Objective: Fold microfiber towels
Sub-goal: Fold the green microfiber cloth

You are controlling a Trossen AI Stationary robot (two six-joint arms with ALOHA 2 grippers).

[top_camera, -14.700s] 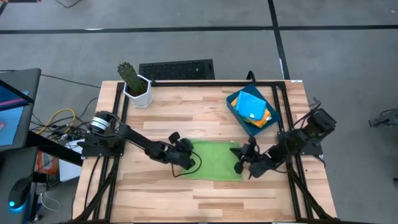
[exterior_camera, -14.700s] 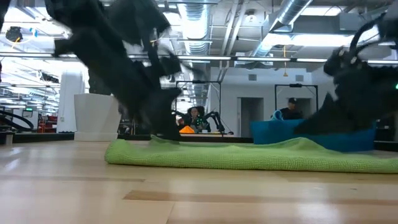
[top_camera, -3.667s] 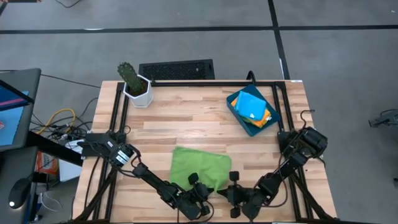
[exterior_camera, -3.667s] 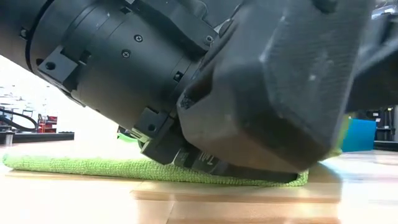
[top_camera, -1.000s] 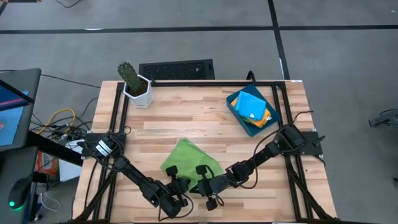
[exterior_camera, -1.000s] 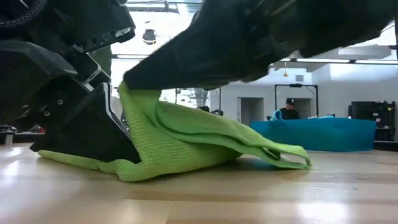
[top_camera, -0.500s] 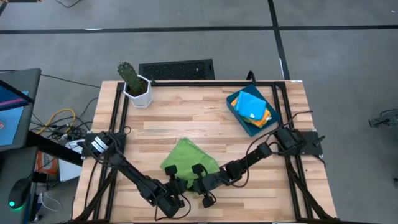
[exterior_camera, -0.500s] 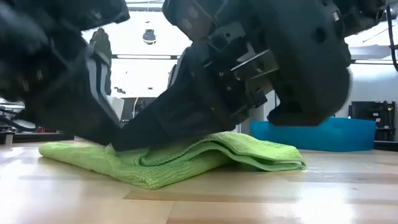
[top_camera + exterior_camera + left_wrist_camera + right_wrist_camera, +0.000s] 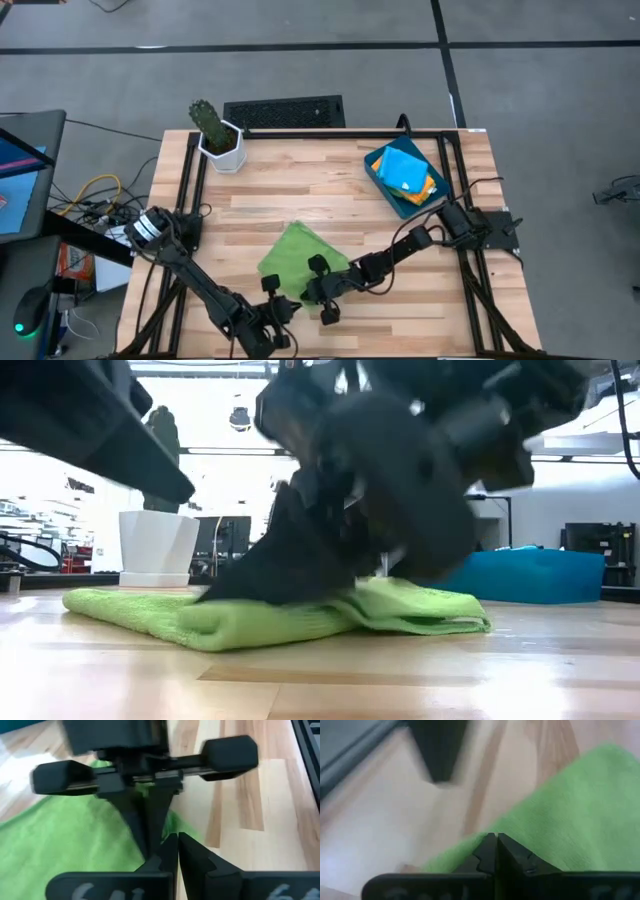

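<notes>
High view: folded lime towel mid-table.

Your high view looks straight down, far enough to take in the whole worktop and surrounding floor. Low view sits at worktop level, facing the room, very close to the green towel. Both wrist views look forward along their own fingers, close in. All four share that green towel.

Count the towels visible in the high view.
4 visible: a lime green towel folded on the table by both claws, plus blue, yellow and orange towels stacked in the dark-blue tray. More may be hidden under that stack.
</notes>
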